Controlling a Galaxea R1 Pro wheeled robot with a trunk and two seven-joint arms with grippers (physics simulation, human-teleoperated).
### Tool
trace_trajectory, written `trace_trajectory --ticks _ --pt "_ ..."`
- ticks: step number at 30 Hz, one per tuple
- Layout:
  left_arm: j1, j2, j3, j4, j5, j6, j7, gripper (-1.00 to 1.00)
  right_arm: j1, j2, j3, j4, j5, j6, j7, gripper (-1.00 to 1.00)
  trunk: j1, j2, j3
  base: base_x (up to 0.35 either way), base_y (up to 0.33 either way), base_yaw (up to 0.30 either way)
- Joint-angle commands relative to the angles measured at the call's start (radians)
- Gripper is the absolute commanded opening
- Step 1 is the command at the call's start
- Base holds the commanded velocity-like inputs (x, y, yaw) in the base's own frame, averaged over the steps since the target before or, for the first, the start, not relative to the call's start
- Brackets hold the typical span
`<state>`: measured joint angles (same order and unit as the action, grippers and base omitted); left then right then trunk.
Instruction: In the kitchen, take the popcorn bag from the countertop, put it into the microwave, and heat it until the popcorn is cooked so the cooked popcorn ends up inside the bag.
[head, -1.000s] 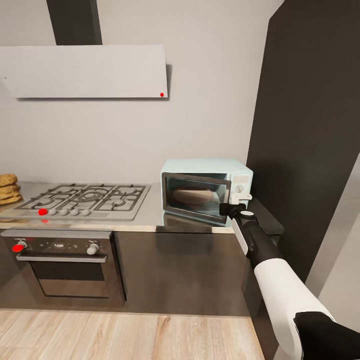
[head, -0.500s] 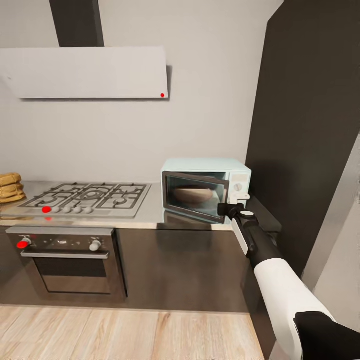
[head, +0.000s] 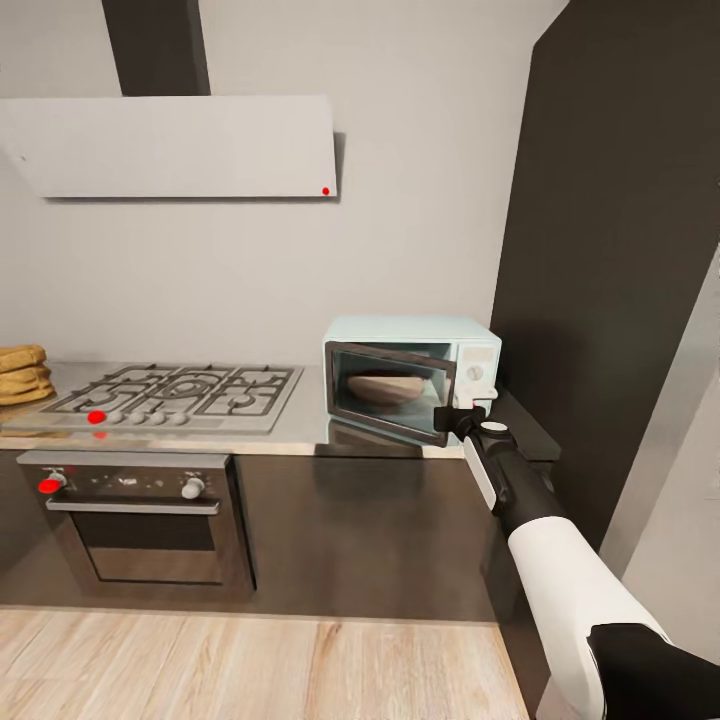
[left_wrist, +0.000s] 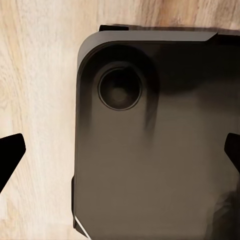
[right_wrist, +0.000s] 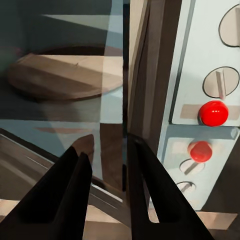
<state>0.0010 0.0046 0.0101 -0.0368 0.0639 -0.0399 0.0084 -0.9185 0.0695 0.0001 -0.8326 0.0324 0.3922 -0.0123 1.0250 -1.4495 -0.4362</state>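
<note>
The pale blue microwave (head: 410, 372) stands at the right end of the grey countertop (head: 290, 432). Its dark glass door (head: 392, 392) hangs slightly ajar. My right gripper (head: 456, 416) is at the door's free edge, beside the white control panel (head: 478, 372). In the right wrist view the right gripper (right_wrist: 107, 147) has its fingers shut on the door's edge (right_wrist: 142, 75), and a tan round turntable (right_wrist: 65, 75) shows through the glass. The popcorn bag (head: 20, 372), a tan stack of ring folds, sits on the countertop at far left. My left gripper (left_wrist: 122, 150) hangs open over the floor.
A gas hob (head: 170, 392) lies between the bag and the microwave, with a built-in oven (head: 140, 525) below and a hood (head: 180, 145) above. A tall dark cabinet (head: 610, 250) rises right of the microwave. The robot's dark base (left_wrist: 150, 150) and wooden floor (head: 250, 660) lie below.
The head view has shifted a little, so the camera has moved. My right gripper stays at the door's edge, drawn very slightly left with it.
</note>
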Motion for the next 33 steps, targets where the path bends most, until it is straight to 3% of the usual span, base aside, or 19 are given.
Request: trace_trajectory --ticks 1,8,9,23,26,27,29,31,33 --pt "0.001 0.000 0.001 -0.002 0.007 -0.001 0.001 1.00 0.000 0.000 -0.003 0.000 0.021 0.007 -0.088 -1.00 0.000 -0.001 -0.001 0.000 0.000 0.000" --pt "0.001 0.000 0.001 -0.002 0.007 -0.001 0.001 1.00 0.000 0.001 -0.003 0.000 0.024 0.007 -0.084 -1.00 0.000 -0.001 -0.001 0.000 0.000 0.000" --pt "0.001 0.000 0.001 -0.002 0.007 -0.001 0.001 1.00 0.000 0.000 -0.003 0.000 0.023 0.007 -0.084 1.00 0.000 -0.001 -0.001 0.000 0.000 0.000" --pt "0.001 0.000 0.001 -0.002 0.007 -0.001 0.001 1.00 0.000 -0.004 -0.003 0.000 0.020 0.016 -0.040 1.00 0.000 -0.001 -0.001 0.000 0.000 0.000" --pt "0.001 0.000 0.001 -0.002 0.007 -0.001 0.001 1.00 0.000 -0.040 -0.002 -0.001 0.020 0.034 0.051 1.00 0.000 -0.001 -0.001 0.000 0.000 0.000" --pt "0.001 0.000 0.001 -0.002 0.007 -0.001 0.001 1.00 0.000 -0.064 -0.002 -0.002 0.021 0.062 0.089 1.00 0.000 -0.001 -0.001 0.000 0.000 0.000" --pt "0.001 0.000 0.001 -0.002 0.007 -0.001 0.001 1.00 0.000 -0.089 -0.002 -0.001 0.021 0.078 0.103 1.00 0.000 -0.001 -0.001 0.000 0.000 0.000" --pt "0.001 0.000 0.001 -0.002 0.007 -0.001 0.001 1.00 0.000 -0.130 -0.002 -0.001 0.019 0.087 0.110 1.00 0.000 -0.001 -0.001 0.000 0.000 0.000" --pt "0.001 0.000 0.001 -0.002 0.007 -0.001 0.001 1.00 0.000 -0.147 -0.002 0.000 0.018 0.090 0.111 1.00 0.000 -0.001 -0.001 0.000 0.000 0.000"
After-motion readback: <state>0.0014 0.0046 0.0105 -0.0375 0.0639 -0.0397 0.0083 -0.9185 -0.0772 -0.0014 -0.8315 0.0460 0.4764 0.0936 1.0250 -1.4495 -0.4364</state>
